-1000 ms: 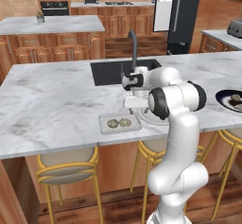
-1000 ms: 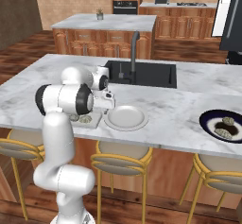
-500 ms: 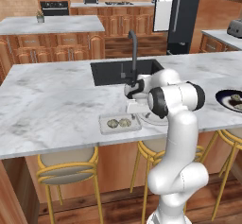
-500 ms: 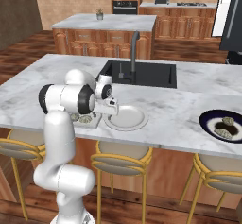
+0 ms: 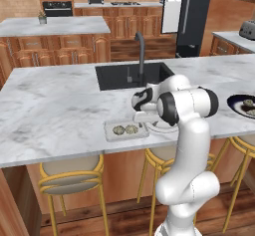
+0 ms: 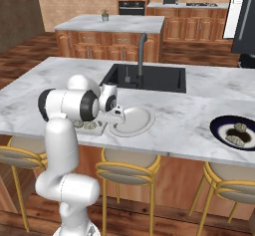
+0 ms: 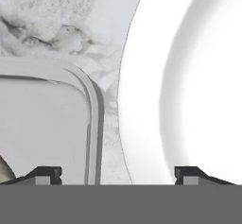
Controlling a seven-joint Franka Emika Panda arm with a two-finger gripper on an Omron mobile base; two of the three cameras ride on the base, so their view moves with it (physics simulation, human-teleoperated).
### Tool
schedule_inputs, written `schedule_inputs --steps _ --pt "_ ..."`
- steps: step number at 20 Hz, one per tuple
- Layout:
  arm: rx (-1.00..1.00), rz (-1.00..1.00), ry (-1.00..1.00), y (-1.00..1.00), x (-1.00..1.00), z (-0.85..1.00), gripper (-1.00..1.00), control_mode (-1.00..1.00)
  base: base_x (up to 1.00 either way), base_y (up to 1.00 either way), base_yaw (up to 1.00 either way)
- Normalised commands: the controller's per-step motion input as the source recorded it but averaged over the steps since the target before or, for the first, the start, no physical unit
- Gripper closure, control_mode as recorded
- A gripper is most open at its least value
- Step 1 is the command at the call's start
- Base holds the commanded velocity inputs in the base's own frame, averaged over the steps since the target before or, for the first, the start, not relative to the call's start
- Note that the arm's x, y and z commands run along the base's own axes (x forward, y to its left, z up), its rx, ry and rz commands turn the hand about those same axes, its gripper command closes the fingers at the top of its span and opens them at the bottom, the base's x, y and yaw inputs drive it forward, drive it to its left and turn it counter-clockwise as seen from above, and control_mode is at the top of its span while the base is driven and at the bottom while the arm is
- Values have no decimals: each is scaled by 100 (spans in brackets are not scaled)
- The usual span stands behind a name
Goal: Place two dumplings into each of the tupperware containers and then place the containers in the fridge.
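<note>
Left base view first: the fridge (image 5: 195, 16) stands tall and dark at the back of the kitchen, well apart from the marble surface (image 5: 55, 110) where the work is. Against a second ago, the arm has swung its wrist lower and nearer the front edge, and the claw (image 7: 118, 171) now hangs just above the surface instead of up over the white plate (image 5: 162, 126). The tray, dark plate and dumplings lie where they did, but the white plate is tipped, its far right side raised.

Down to the containers. One tupperware container (image 5: 125, 130) lies flat on the surface near the front edge, just left of the white plate, and two dumplings (image 5: 125, 129) sit side by side in it. From the right base view that container (image 6: 92, 127) peeks out from behind the arm, touching or nearly touching the round white plate (image 6: 132, 121). Far along the surface to the robot's right, a dark plate (image 6: 234, 133) carries two more dumplings (image 6: 236, 134).

Hand view now: the claw is released, its two dark tips spread wide with nothing between them. One tip sits over the container's rounded corner (image 7: 90, 105), the other over the white plate (image 7: 189, 76), and a strip of bare marble (image 7: 111, 138) runs between the two rims. A sliver of a dumpling (image 7: 4, 171) shows at the lower left edge, inside the tray.

No readable writing on anything.
</note>
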Motion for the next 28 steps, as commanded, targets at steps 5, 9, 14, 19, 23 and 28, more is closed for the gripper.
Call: schedule_inputs --steps 5,9,14,19,23,28 --pt "0 0 -4 2 0 -56 100 -100 0 0 0" --pt "0 0 -1 1 0 -50 100 -100 0 0 0" --pt "0 -3 -11 6 0 -26 100 -100 0 0 0" --pt "0 -5 -1 9 0 8 100 -100 0 0 0" --pt "0 -4 0 2 0 28 100 -100 0 0 0" --pt "0 -5 5 0 0 47 100 -100 0 0 0"
